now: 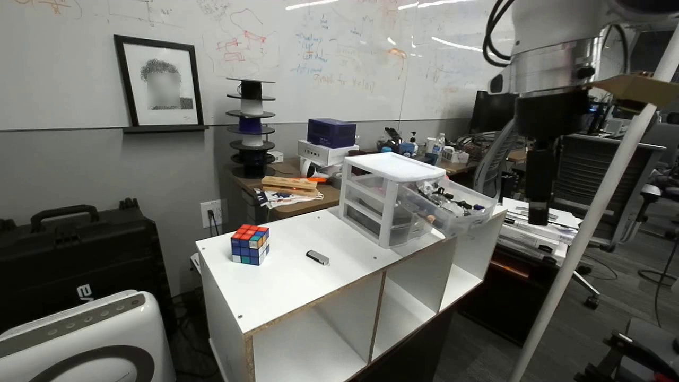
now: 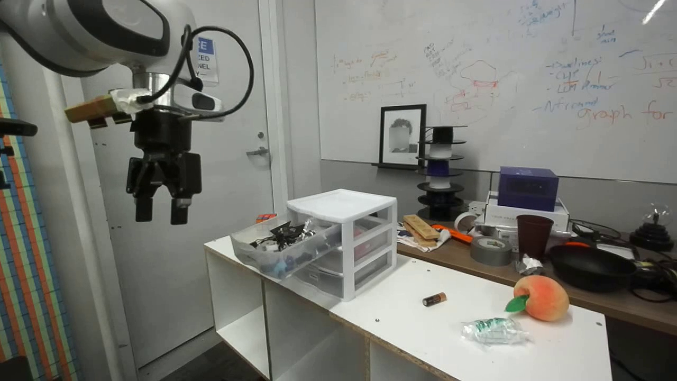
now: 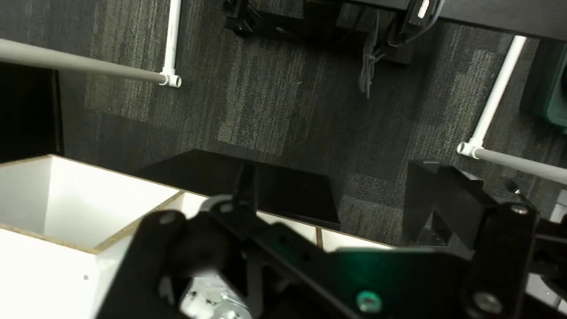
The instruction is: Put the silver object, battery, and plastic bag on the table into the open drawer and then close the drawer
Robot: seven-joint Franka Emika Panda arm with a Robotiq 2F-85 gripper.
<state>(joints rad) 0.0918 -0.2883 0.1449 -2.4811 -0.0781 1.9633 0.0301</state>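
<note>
Two exterior views: saw in both a scrawled whiteboard [image 2: 492,42], a white surface [image 1: 297,233] with open cubbies [image 1: 318,339] below, and a raised robot arm [image 2: 127,32]. Found a white-framed drawer unit [image 2: 344,205] on the surface, hiding part of it from each viewpoint. Saw its translucent drawer [image 2: 251,257] pulled out toward the cubby side, heaped with small dark and shiny items [image 2: 285,236]. Noted the end effector [image 2: 162,211] pointing down, well apart from the drawer, with jaws parted; read that gap in an exterior view, but in the wrist view saw chiefly carpet [image 3: 274,102], white pipes [image 3: 88,65] and cubbies.

Found a peach [image 2: 545,296] only in an exterior view. Saw a puzzle cube [image 1: 249,244] whole in an exterior view, yet just its top [image 2: 266,217] past the drawer in an exterior view. Found the clear plastic bag [image 2: 494,332] crumpled near the peach, stretched left to right. Saw, near the cube in an exterior view, the silver object [image 1: 318,258] lying flat, long axis slanting from upper left to lower right. Found the battery [image 2: 435,299] on its side between unit and bag, long axis rising slightly rightward, with the copper-coloured end to the right and the black end toward the unit.
</note>
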